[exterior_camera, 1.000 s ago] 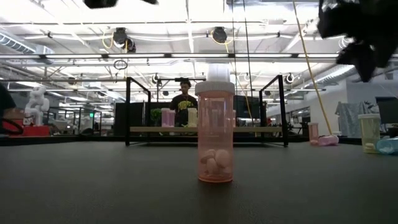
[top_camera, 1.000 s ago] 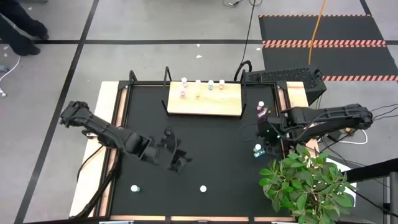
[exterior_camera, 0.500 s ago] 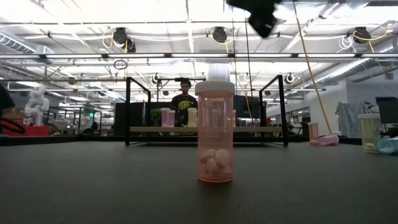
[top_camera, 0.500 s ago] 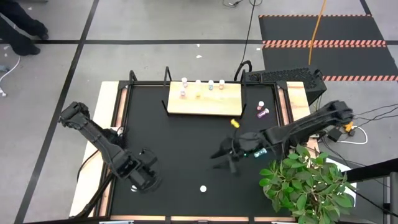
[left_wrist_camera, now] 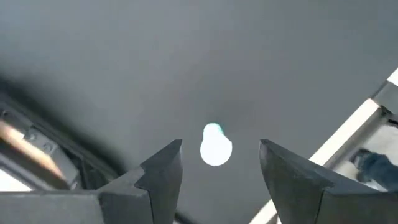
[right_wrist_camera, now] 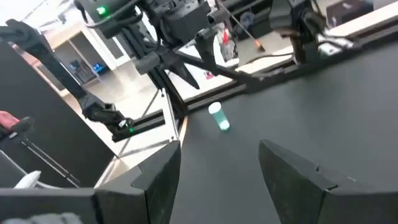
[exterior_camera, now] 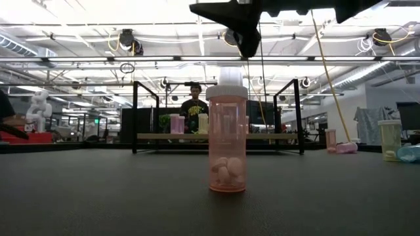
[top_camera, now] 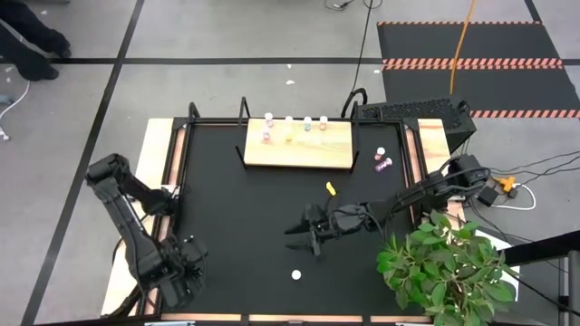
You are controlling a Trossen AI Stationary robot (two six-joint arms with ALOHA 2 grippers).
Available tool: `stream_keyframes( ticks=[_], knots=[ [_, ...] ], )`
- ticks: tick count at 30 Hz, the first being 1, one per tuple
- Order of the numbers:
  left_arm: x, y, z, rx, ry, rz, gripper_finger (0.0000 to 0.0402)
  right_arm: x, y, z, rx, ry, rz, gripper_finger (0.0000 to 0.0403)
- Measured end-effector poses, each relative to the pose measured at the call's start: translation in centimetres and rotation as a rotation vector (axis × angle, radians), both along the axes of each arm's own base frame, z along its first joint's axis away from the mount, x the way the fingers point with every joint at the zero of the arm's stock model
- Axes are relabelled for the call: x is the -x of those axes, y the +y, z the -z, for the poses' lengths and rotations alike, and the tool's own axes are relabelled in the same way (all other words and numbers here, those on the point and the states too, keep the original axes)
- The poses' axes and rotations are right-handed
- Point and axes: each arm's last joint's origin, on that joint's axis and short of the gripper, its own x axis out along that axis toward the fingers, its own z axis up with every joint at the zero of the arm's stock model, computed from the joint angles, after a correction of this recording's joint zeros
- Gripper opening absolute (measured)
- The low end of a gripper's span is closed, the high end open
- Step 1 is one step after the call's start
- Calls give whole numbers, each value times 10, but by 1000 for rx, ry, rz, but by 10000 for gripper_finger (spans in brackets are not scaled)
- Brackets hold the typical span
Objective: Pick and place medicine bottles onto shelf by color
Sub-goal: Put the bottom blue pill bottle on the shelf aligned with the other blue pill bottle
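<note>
Seen from above: black table (top_camera: 236,208) with light-wood shelf (top_camera: 299,149) at far centre, four white-capped bottles (top_camera: 294,124) along its far edge. Left gripper (top_camera: 181,272) at near-left corner, fingers spread, hovering over teal bottle (left_wrist_camera: 215,146). Right gripper (top_camera: 304,237) mid-table, fingers spread, empty. Pink bottle (exterior_camera: 227,137) upright near the front edge. Yellow bottle (top_camera: 331,188) upright at the right side of the table.

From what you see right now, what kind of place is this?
Probably a robotics lab or workshop hall: exposed ceiling lights, hazard-striped floor mats, and a caged black test table holding a small shelf of medicine bottles.
</note>
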Motion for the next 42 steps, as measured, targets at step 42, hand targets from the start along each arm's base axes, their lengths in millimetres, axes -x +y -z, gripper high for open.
stream_keyframes(
  ticks=[42],
  knots=[
    [-4, 15, 74, 275, 199, -182, 209, 4, 12, 0, -110, 33, -3, 210]
  ],
)
